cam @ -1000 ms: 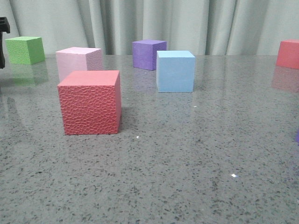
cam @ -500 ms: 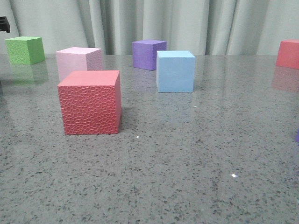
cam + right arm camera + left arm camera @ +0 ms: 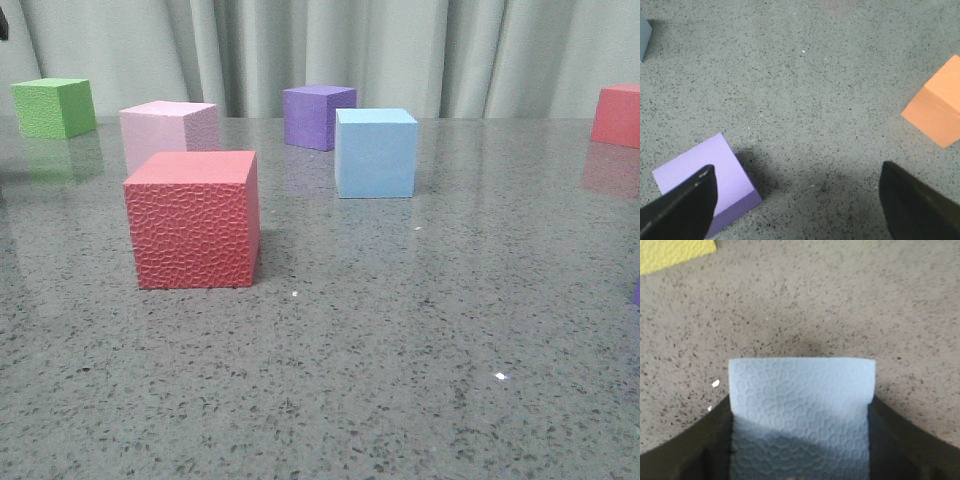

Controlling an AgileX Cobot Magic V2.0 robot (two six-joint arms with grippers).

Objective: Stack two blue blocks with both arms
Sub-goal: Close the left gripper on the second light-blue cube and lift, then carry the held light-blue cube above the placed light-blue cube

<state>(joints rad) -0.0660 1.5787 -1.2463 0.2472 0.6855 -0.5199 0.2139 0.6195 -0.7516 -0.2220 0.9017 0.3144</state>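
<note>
One light blue block (image 3: 376, 152) stands on the table behind and to the right of the red textured cube (image 3: 195, 220). My left gripper (image 3: 800, 445) is shut on the other light blue block (image 3: 802, 395), which fills the space between the dark fingers (image 3: 710, 445); it hangs above the bare table. In the front view only a black sliver of the left arm (image 3: 2, 24) shows at the top left edge. My right gripper (image 3: 800, 200) is open and empty above the table, its one finger (image 3: 680, 205) over a lilac cube (image 3: 705, 175).
A pink cube (image 3: 168, 130), a green cube (image 3: 55, 107) and a dark purple cube (image 3: 318, 115) stand at the back, with a red cube (image 3: 616, 115) at the far right. An orange cube (image 3: 937, 105) lies near the right gripper. A yellow-green cube (image 3: 675, 252) lies beyond the left gripper.
The black part of the left arm at the front view's left edge has risen almost out of the picture. The cubes on the table have not moved.
</note>
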